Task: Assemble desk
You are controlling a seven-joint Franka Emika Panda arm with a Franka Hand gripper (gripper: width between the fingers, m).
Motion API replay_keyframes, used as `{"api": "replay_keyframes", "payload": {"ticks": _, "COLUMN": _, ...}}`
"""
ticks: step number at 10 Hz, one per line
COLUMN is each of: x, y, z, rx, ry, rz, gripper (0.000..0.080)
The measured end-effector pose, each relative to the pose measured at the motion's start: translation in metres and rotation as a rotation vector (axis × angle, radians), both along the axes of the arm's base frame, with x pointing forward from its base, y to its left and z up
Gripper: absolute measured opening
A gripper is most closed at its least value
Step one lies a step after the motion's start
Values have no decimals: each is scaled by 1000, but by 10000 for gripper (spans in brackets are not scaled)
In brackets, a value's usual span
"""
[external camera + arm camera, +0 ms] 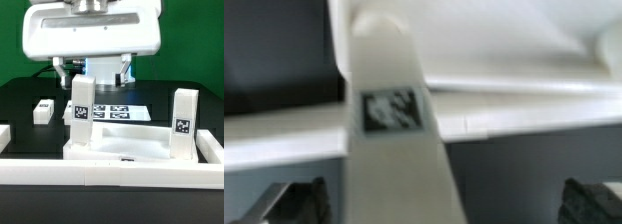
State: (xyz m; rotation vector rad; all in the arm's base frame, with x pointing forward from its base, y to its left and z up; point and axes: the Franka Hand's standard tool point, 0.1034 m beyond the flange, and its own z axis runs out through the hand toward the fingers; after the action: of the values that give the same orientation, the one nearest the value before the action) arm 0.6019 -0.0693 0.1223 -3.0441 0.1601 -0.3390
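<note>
The white desk top (125, 147) lies flat at the front of the table. Two white square legs stand upright on it: one at the exterior view's left (80, 112), one at the right (183, 125), each with a black-and-white tag. A third leg (42, 110) lies loose on the black table at the left. My gripper (95, 72) hangs just above the left upright leg, open. In the wrist view this leg (393, 130) runs between my wide-apart fingers (292, 203), and neither touches it. The gripper (441, 205) holds nothing. The desk top (509, 80) lies beyond.
The marker board (118, 111) lies flat on the table behind the desk top. Long low white border bars (110, 177) run along the front and up both sides. A green wall stands at the back.
</note>
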Motion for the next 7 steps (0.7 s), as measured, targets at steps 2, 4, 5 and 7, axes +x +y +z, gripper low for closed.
{"api": "replay_keyframes", "payload": {"ticks": 2, "x": 0, "y": -9, "z": 2, "rx": 22, "ry": 124, "rz": 19, "gripper": 649}}
{"api": "replay_keyframes", "payload": {"ticks": 4, "x": 5, "y": -3, "z": 2, "rx": 29, "ry": 131, "rz": -9, "gripper": 649}}
{"api": "replay_keyframes", "payload": {"ticks": 5, "x": 9, "y": -2, "z": 3, "rx": 30, "ry": 130, "rz": -10, "gripper": 649}}
{"api": "replay_keyframes", "payload": {"ticks": 7, "x": 12, "y": -4, "z": -1, "rx": 26, "ry": 131, "rz": -11, "gripper": 649}}
